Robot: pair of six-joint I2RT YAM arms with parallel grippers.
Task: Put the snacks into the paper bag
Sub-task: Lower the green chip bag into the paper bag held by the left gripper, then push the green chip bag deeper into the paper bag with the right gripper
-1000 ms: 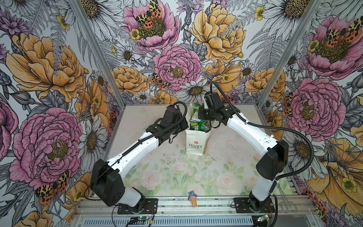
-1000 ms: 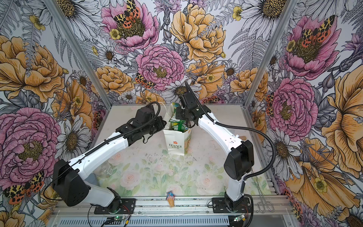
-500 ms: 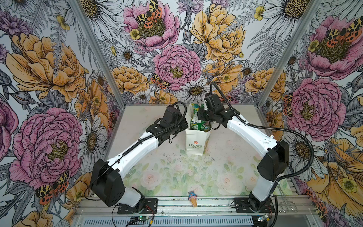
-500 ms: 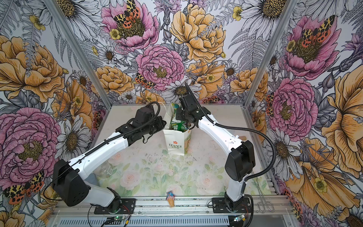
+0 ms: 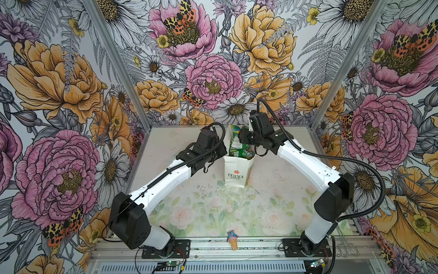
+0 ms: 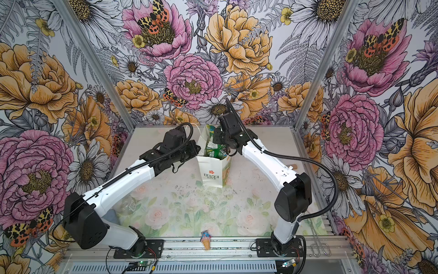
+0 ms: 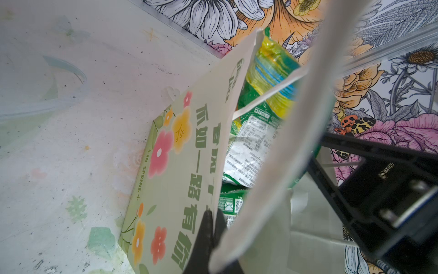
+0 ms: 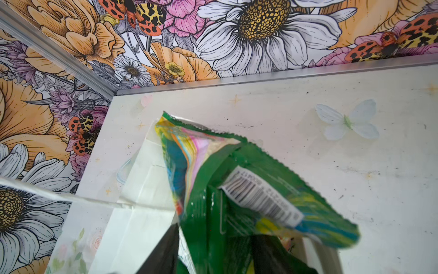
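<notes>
Green crinkly plastic packet with a barcode [image 8: 248, 189] sits at the mouth of the white paper carrier bag [image 5: 233, 170], which stands at the back middle of the pale flowered table [image 5: 213, 208]. The bag is full. The other green packets [image 5: 237, 151] reach no higher than its rim, but this one can still slide over the edge and fall onto the table.

The right gripper [image 5: 244, 138] is opening to let it go; a finger shows on each side of it. The left gripper [image 5: 222, 151] is clamped on the bag's side wall. If it pulls or lets go, the bag may tip.

A thin white cord [image 8: 71, 200] passes near the right gripper and may catch it. The small cone-shaped trinket [image 5: 232, 239] lies well apart, at the front edge.
</notes>
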